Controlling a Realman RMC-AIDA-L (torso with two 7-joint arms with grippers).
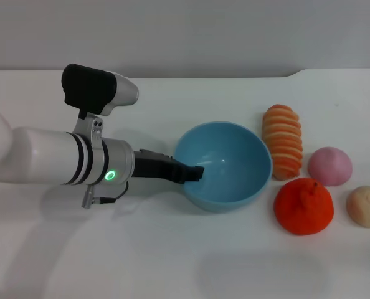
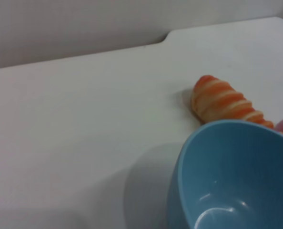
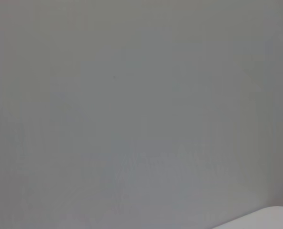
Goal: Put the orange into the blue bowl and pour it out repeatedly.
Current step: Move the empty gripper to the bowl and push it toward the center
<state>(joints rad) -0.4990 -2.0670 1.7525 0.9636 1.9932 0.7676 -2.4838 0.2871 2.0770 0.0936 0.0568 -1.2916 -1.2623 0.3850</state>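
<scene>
counter (image 1: 172, 261): a plain white, smooth counter is carrying everything, running back to a pale grey wall.
left arm: the white-and-black left arm is reaching in from the robot's left, low over the counter, with a green ring light glowing on its wrist.
blue bowl (image 1: 225, 163): the light blue, glossy, deep round bowl is sitting near the middle of the counter, tipping toward the robot's right, nothing lying inside it.
left gripper (image 1: 194, 174): its black fingers are closing on the bowl's near-left rim, one finger showing inside the wall.
striped loaf (image 1: 283, 139): the elongated pale-orange loaf with white stripes is lying just beside the bowl's right rim, on the far side.
orange (image 1: 303, 206): the vivid red-orange, soft toy fruit with a puckered nub is resting on the counter just right of the bowl, apart from the fingers.
pink bun (image 1: 329, 166): the round pink bun is sitting behind the orange, right of the loaf.
beige bun (image 1: 366, 205): a small tan swirled bun is lying right of the orange.
</scene>
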